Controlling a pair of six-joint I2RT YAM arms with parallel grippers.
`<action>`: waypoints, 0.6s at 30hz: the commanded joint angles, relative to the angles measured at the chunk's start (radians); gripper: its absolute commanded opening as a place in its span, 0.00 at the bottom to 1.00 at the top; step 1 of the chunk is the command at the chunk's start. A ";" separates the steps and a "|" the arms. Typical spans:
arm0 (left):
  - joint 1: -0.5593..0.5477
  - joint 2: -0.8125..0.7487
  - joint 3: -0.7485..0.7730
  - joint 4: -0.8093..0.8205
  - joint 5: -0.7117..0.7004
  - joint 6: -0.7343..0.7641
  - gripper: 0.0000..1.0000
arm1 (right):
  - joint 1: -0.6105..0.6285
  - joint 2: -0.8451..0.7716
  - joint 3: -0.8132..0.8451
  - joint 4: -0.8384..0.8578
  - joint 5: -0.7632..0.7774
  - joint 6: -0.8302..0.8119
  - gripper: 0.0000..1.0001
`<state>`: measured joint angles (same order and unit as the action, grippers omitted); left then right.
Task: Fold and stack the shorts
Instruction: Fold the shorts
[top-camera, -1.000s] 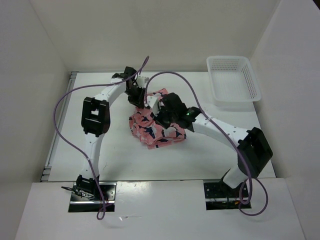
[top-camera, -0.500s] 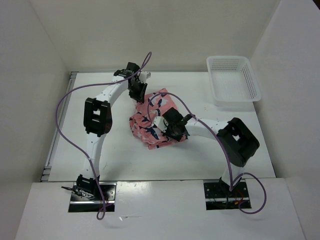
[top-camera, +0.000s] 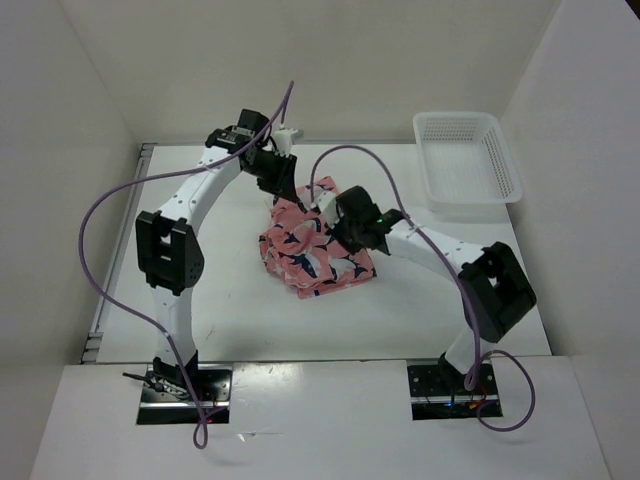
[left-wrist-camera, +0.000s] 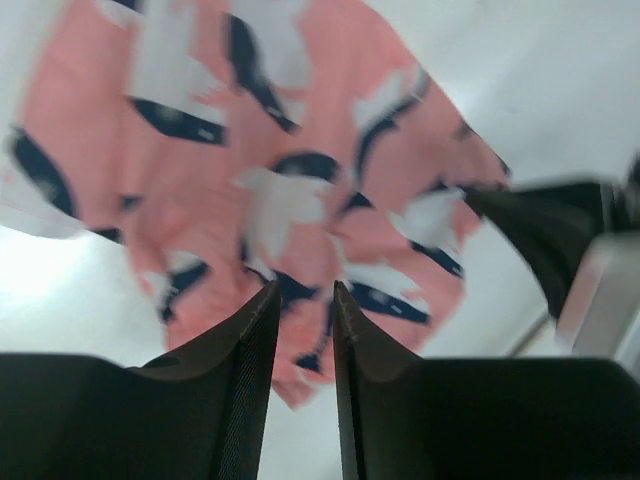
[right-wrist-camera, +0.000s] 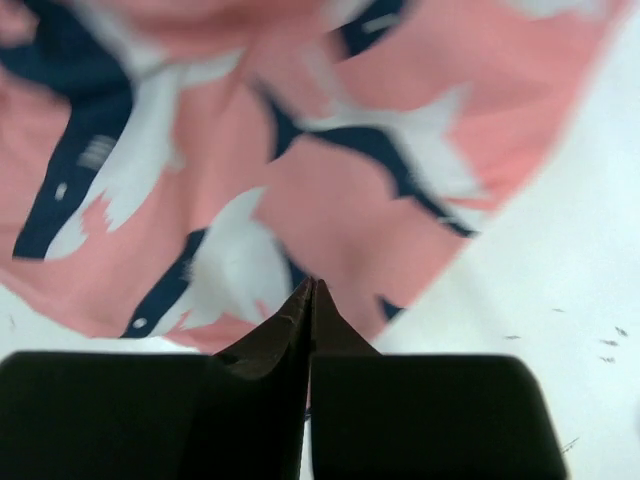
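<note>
Left jaws slightly parted at shorts (top-camera: 320, 255) far edge, grip unclear; right jaws pressed together above.

I am working in a robot lab test cell: a white worktop (top-camera: 230, 300) boxed in by plain white panels (top-camera: 330, 70), with a left arm (top-camera: 165, 250) and right arm (top-camera: 495, 290) bolted to metal plates (top-camera: 215, 385) at its near edge, and purple cables (top-camera: 88, 225) looping loose.

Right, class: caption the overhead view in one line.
Left gripper at the far edge and right gripper over the middle of crumpled pink shorts; white basket in the far right corner.
</note>
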<state>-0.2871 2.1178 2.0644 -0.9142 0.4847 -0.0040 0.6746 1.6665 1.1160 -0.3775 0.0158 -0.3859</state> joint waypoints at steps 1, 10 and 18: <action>-0.061 -0.100 -0.128 -0.061 0.097 0.004 0.35 | -0.085 -0.071 0.061 0.060 -0.063 0.149 0.01; -0.142 -0.101 -0.487 0.018 0.030 0.004 0.35 | -0.222 -0.002 -0.030 0.037 -0.163 0.220 0.24; -0.210 -0.081 -0.613 0.138 -0.135 0.004 0.35 | -0.247 0.022 -0.136 0.058 -0.243 0.197 0.35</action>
<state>-0.4740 2.0289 1.4895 -0.8452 0.4347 -0.0048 0.4206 1.6917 1.0107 -0.3450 -0.1699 -0.1982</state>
